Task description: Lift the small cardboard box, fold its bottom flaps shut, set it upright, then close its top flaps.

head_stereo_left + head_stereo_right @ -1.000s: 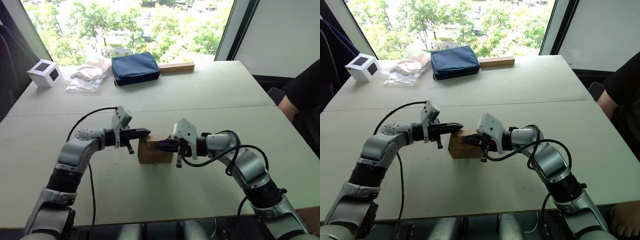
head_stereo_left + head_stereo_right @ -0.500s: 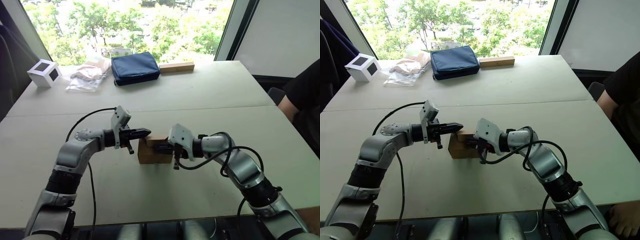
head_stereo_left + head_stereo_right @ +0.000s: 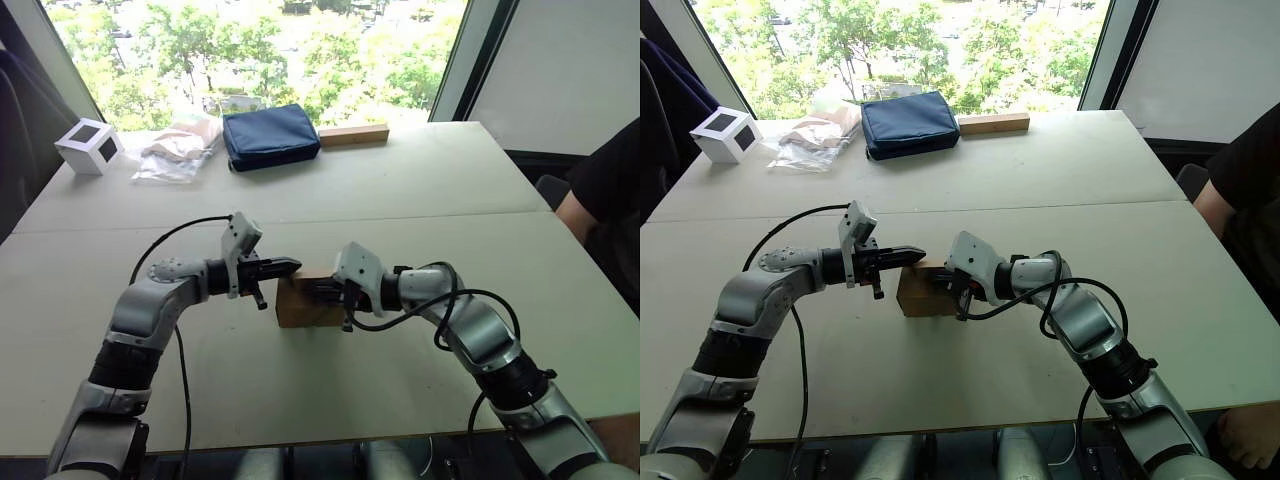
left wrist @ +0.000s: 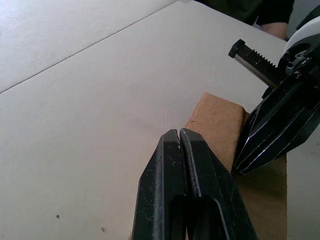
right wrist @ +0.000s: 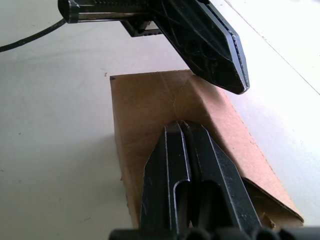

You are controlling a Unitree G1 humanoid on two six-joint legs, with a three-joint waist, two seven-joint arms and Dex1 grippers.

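Resting on table [image 3: 420, 180], one small cardboard box [image 3: 305, 305], two closed claws: left claw [image 3: 294, 265], right claw [image 3: 308, 291]

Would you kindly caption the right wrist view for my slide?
Shut right gripper over the small cardboard box on the table, left gripper shut opposite.

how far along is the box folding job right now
Late stage, by the look of it. The small cardboard box stands on the table, so lifting and setting it down appear done; its underside is hidden. In hand: the left end effector and right end effector, both shut, press on the top flaps. Left: one flap edge is not flush yet.
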